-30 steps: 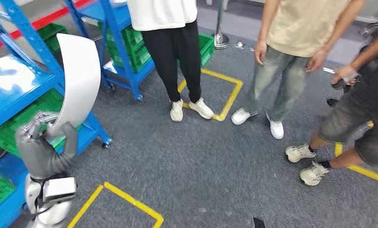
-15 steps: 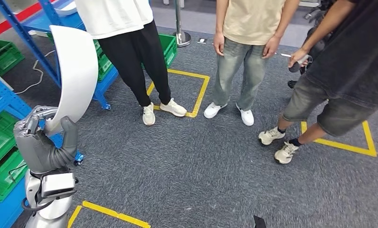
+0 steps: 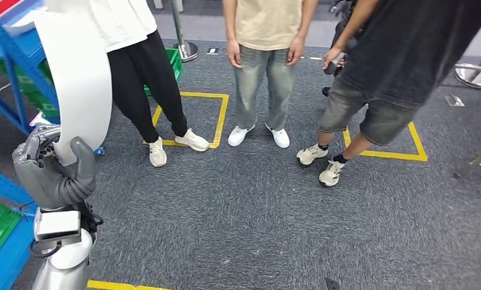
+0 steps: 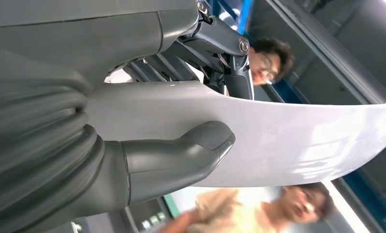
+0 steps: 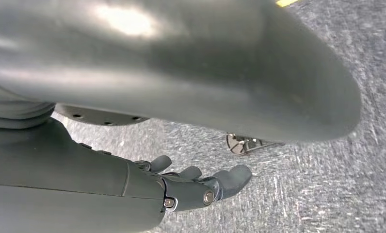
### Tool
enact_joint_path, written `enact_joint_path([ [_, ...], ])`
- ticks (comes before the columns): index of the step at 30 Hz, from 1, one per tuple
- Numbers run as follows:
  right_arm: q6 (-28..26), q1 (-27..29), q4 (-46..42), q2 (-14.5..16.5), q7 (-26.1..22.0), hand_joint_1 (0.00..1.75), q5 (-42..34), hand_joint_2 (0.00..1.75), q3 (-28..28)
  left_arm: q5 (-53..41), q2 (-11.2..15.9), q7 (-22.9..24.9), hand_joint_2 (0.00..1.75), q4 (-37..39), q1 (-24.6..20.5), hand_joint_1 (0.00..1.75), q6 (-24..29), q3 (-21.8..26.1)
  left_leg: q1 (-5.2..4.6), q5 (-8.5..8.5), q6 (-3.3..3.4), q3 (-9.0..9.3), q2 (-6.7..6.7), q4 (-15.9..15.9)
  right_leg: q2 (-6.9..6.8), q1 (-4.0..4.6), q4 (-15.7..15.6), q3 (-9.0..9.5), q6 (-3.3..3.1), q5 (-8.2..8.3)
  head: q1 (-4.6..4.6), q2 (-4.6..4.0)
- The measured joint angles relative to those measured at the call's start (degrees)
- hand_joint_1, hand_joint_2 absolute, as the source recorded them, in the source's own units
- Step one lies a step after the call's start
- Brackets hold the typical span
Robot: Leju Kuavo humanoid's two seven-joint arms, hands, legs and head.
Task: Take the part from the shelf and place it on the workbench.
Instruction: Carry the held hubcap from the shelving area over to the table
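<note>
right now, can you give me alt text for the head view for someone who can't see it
The robot's left hand holds a long curved white panel upright at the left of the picture, in front of a blue shelf rack. Three people stand close ahead on grey carpet marked with yellow tape squares.

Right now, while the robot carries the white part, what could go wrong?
The left robot hand holds the tall white part by its lower end only, so it might tip or slip. Its upper end is close to the person in black trousers and could hit them if the robot turns.
</note>
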Motion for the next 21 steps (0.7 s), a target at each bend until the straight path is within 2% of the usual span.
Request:
enact_joint_path([
  [2, -0.3, 0.1, 0.0, 0.0, -0.1, 0.0, -0.2, 0.0, -0.4, 1.0, 0.1, 0.0, 1.75, 0.5, -1.0, 1.75, 0.5, -0.8, 0.03, -0.22, -0.63, 0.28, 0.87, -0.1, 1.3, 0.08, 0.0, -0.16, -0.74, 0.24, -0.03, 0.0],
  [3, -0.4, 0.2, 0.0, 0.0, -0.1, 0.0, -0.2, 0.0, -0.6, 1.3, 0.1, 0.0, 1.75, 0.7, -1.5, 1.75, 0.8, -1.1, 0.17, -0.58, -0.97, 0.2, 0.26, 0.2, 1.9, -0.03, -0.1, -0.23, -1.08, 0.42, -0.05, 0.0],
  [4, -0.4, 0.2, 0.0, 0.0, -0.1, 0.0, -0.2, 0.0, -0.7, 1.4, 0.2, 0.0, 1.75, 1.0, -1.8, 1.75, 1.1, -1.4, 0.35, -1.51, -1.29, -0.25, -1.08, 1.3, 2.57, -0.15, -0.3, -0.29, -1.44, 0.63, -0.07, 0.0],
  [6, -0.5, 0.1, 0.0, 0.0, -0.1, 0.0, -0.1, 0.0, -0.8, 1.5, 0.4, 0.0, 1.75, 1.3, -2.0, 1.75, 1.9, -1.7, 0.62, -4.94, -1.72, -2.74, -4.6, 7.1, 3.91, -0.35, -0.4, -0.43, -1.93, 0.92, -0.13, 0.0],
  [7, -0.5, 0.1, 0.0, 0.0, 0.0, 0.0, -0.1, 0.0, -0.8, 1.4, 0.6, 0.0, 1.75, 1.5, -2.0, 1.75, 2.3, -1.9, 0.67, -6.83, -1.8, -4.57, -5.56, 11.1, 4.68, -0.35, -0.4, -0.52, -2.06, 0.99, -0.14, 0.0],
  [8, -0.5, 0.1, 0.0, 0.0, 0.1, 0.0, 0.0, 0.0, -0.8, 1.3, 0.7, 0.0, 1.75, 1.7, -1.9, 1.75, 2.5, -2.1, 0.69, -7.99, -1.84, -6.19, -5.96, 14.5, 5.5, -0.33, -0.4, -0.59, -2.1, 1.03, -0.14, 0.0],
  [9, -0.5, 0.1, 0.0, 0.0, 0.2, 0.0, 0.0, 0.0, -0.8, 1.3, 0.9, 0.0, 1.75, 1.9, -1.8, 1.75, 2.6, -2.2, 0.73, -8.06, -1.84, -7.1, -6.1, 16.1, 6.36, -0.33, -0.4, -0.62, -2.09, 1.06, -0.13, 0.0],
  [10, -0.5, 0.2, 0.0, 0.0, 0.2, 0.0, 0.0, 0.0, -0.9, 1.2, 1.0, 0.0, 1.75, 2.0, -1.8, 1.75, 2.7, -2.4, 0.8, -6.89, -1.81, -6.97, -6.2, 15.5, 7.22, -0.35, -0.4, -0.62, -2.05, 1.11, -0.14, 0.0],
  [11, -0.5, 0.2, 0.0, 0.0, 0.2, 0.0, 0.0, 0.0, -0.9, 1.2, 1.0, 0.0, 1.75, 2.1, -1.8, 1.75, 2.8, -2.5, 0.93, -4.78, -1.76, -5.82, -6.5, 12.6, 8.06, -0.4, -0.3, -0.59, -1.93, 1.14, -0.13, 0.0],
  [13, -0.5, 0.2, 0.0, 0.0, 0.2, 0.0, 0.0, 0.0, -0.9, 1.2, 1.2, 0.0, 1.75, 2.2, -1.9, 1.75, 2.8, -2.6, 1.3, -0.95, -1.7, -2.61, -8.77, 4.9, 9.61, -0.49, -0.2, -0.72, -1.45, 1.22, -0.13, 0.0],
  [14, -0.5, 0.2, 0.0, 0.0, 0.2, 0.0, 0.0, 0.0, -0.9, 1.2, 1.2, 0.0, 1.75, 2.3, -1.9, 1.75, 2.8, -2.7, 1.4, -0.1, -1.62, -1.51, -9.95, 2.3, 10.3, -0.56, -0.1, -0.96, -1.05, 1.35, -0.11, 0.0],
  [15, -0.5, 0.1, 0.0, 0.0, 0.2, 0.0, 0.0, 0.0, -0.9, 1.1, 1.2, 0.0, 1.75, 2.3, -1.9, 1.75, 2.8, -2.7, 1.37, 0.05, -1.46, -1.04, -10.78, 1.1, 10.96, -0.62, -0.1, -1.28, -0.59, 1.55, -0.1, 0.0],
  [16, -0.5, 0.2, 0.0, -0.1, 0.3, 0.0, 0.0, 0.0, -0.9, 1.1, 1.3, 0.0, 1.75, 2.4, -1.9, 1.75, 2.8, -2.8, 1.19, -0.07, -1.19, -0.97, -10.84, 0.9, 11.61, -0.72, -0.3, -1.56, -0.07, 1.84, -0.08, 0.0],
  [17, -0.5, 0.3, 0.0, -0.1, 0.3, 0.0, 0.0, 0.0, -0.9, 1.2, 1.2, 0.0, 1.75, 2.4, -1.9, 1.75, 2.8, -2.8, 1.13, 0.07, -0.73, -0.93, -10.27, 0.8, 12.18, -0.86, -0.5, -1.77, 0.39, 2.11, -0.08, 0.0],
  [18, -0.4, 0.5, 0.0, 0.0, 0.4, 0.0, 0.0, 0.0, -0.9, 1.2, 1.2, 0.0, 1.75, 2.3, -2.0, 1.75, 2.8, -2.9, 1.08, 0.27, -0.25, -0.89, -9.61, 0.6, 11.75, -0.89, -0.4, -1.89, 0.71, 2.15, -0.07, 0.0],
  [19, -0.4, 0.6, 0.0, 0.0, 0.5, 0.0, 0.0, 0.0, -0.9, 1.4, 1.2, 0.0, 1.75, 2.3, -2.1, 1.75, 2.8, -2.9, 1.07, 0.49, 0.26, -0.81, -8.9, 0.3, 10.42, -0.79, 0.4, -2.3, 0.91, 1.65, 0.04, 0.0],
  [21, -0.4, 0.4, 0.0, 0.0, 0.6, 0.0, 0.0, 0.0, -0.9, 1.8, 1.1, 0.0, 1.75, 2.4, -2.2, 1.75, 2.9, -2.9, 0.94, 0.76, 1.04, -0.76, -7.25, 0.0, 6.7, -0.38, 5.5, -4.69, 0.98, -1.29, 0.23, 0.0],
])
